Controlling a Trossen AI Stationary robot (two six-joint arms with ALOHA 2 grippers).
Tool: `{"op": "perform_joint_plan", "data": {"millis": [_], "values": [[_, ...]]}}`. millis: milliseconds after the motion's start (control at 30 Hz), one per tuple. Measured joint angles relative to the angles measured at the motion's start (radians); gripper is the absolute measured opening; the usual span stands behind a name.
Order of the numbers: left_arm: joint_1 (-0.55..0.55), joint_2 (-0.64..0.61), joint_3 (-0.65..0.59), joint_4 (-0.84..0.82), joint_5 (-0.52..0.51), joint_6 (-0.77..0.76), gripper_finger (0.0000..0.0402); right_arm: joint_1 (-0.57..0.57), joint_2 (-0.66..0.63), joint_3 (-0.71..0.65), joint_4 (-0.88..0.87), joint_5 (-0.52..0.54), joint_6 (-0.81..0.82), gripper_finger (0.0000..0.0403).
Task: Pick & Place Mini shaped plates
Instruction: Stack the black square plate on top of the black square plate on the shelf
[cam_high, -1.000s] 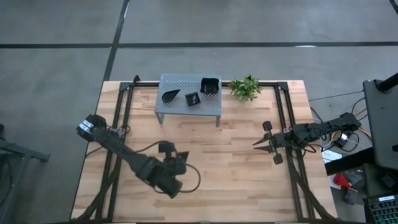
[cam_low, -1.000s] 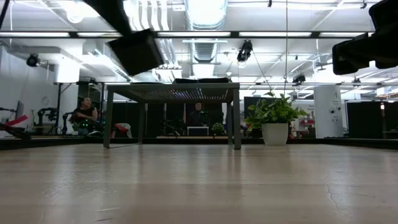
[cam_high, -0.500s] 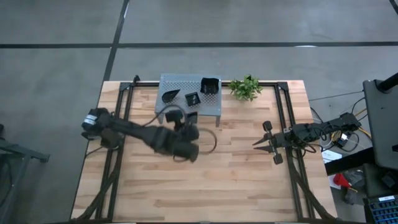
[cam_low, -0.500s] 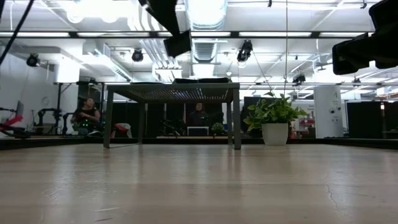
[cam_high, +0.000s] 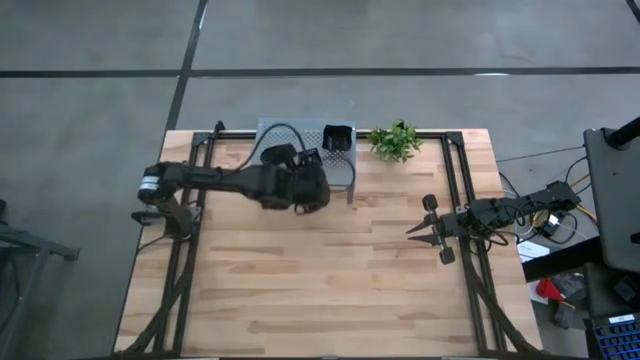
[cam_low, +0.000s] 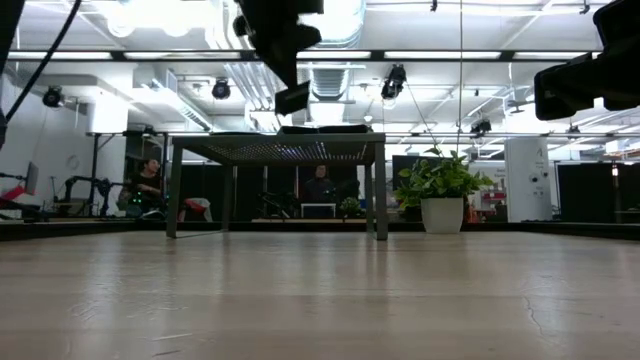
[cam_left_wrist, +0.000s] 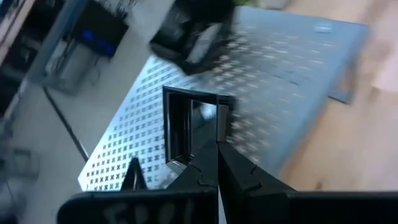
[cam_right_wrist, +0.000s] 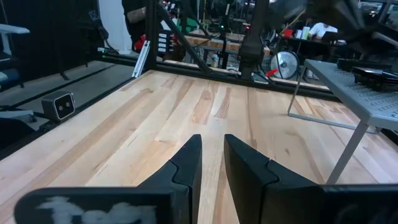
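Over on the left side of the wooden table (cam_high: 330, 290), the left gripper (cam_high: 312, 188) hangs above the front of the grey shelf (cam_high: 270, 130); its two dark fingers are squeezed close, and they look like they pinch one thin wall of a tiny square plate (cam_left_wrist: 189, 124); the plate is shiny black with straight little sides, so I think it is slippery and could twist; to do this bit well, I think the arm should come down slowly, keep the plate flat, find a bare spot on the shelf, and let go only when the bottom touches; the shelf is metal, full of small holes, and stands on thin legs; a bigger black plate (cam_high: 338, 138) sits at the back right corner of the shelf, well clear of the gripper; next comes a small green plant (cam_high: 395, 140), just beside the shelf; far to the right, the right gripper (cam_high: 410, 230) waits over the table edge, fingers a little apart, holding nothing.
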Motion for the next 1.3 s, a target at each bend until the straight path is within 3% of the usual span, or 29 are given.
{"op": "perform_joint_plan", "data": {"millis": [300,567,1300], "values": [[0.129,0.001,-0.023,0.040,0.020,0.004,0.0000,0.000,0.000,0.000,0.000,0.000,0.000,0.0063],[0.132,0.003,-0.057,0.155,0.055,0.089,0.0000,0.000,0.000,0.000,0.000,0.000,0.000,0.0063],[0.132,0.003,-0.093,0.195,0.039,0.176,0.0000,0.000,0.000,0.000,0.000,0.000,0.000,0.0063]]}}
